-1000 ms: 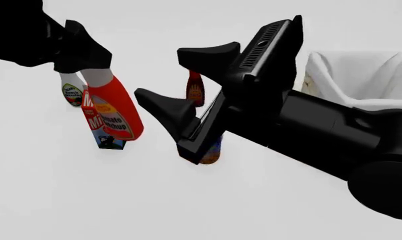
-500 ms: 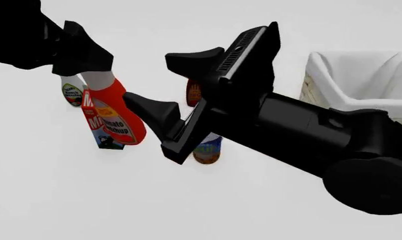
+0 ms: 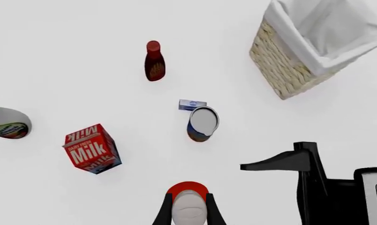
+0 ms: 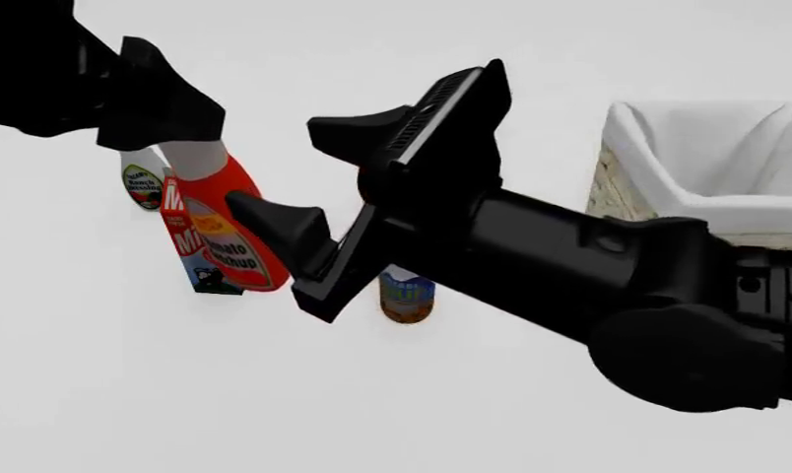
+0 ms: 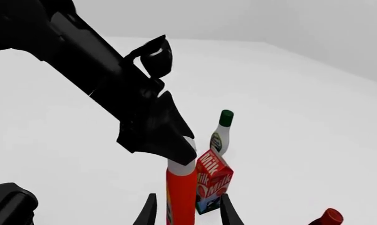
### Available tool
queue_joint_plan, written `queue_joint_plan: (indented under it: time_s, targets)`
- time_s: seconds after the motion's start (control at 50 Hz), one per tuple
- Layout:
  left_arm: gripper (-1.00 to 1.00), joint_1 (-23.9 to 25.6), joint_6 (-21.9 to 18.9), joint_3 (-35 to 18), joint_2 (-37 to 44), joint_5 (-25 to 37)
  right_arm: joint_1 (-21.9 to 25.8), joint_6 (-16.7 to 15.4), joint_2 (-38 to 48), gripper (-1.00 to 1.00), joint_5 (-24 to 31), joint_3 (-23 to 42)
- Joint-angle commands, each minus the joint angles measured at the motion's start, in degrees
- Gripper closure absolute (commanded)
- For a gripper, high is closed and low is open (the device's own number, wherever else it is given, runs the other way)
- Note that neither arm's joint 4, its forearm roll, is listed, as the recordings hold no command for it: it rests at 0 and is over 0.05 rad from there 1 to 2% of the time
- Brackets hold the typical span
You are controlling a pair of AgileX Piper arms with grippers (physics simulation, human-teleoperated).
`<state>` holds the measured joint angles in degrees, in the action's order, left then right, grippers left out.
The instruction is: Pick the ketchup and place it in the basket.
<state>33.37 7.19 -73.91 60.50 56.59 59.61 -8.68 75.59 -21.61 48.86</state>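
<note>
The ketchup [image 4: 231, 236], an orange-red squeeze bottle, hangs tilted above the table. My left gripper [image 4: 170, 118] is shut on its white cap. In the left wrist view the cap [image 3: 190, 209] sits between the fingers. My right gripper [image 4: 274, 165] is open beside the bottle, its lower finger still short of the bottle. In the right wrist view the ketchup [image 5: 181, 192] stands between the two open fingertips [image 5: 148, 212]. The basket [image 4: 628, 148], wicker with white lining, stands at the right, and also shows in the left wrist view [image 3: 282, 65].
A red milk carton [image 4: 179, 246] and a white bottle with a green cap [image 4: 143, 182] stand behind the ketchup. A can [image 4: 407, 296] sits under the right arm. A dark red-brown bottle [image 3: 154, 63] stands farther back.
My right gripper has moved left, toward the ketchup, and its lower finger is now nearer the bottle. The left gripper and the ketchup have barely moved.
</note>
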Motion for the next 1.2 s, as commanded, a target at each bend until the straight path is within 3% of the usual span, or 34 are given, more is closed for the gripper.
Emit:
queue_joint_plan:
  time_s: [0.02, 1.2]
  targets:
    - [1.00, 0.6, -0.4, -0.4, -0.5, 0.5, 0.2, 0.1, 1.6, -1.00, -0.3, 0.7]
    - [1.00, 3.3, 1.2, -3.4, -1.8, 3.5, 1.5, 1.3, 7.3, -1.00, -1.6, 3.4]
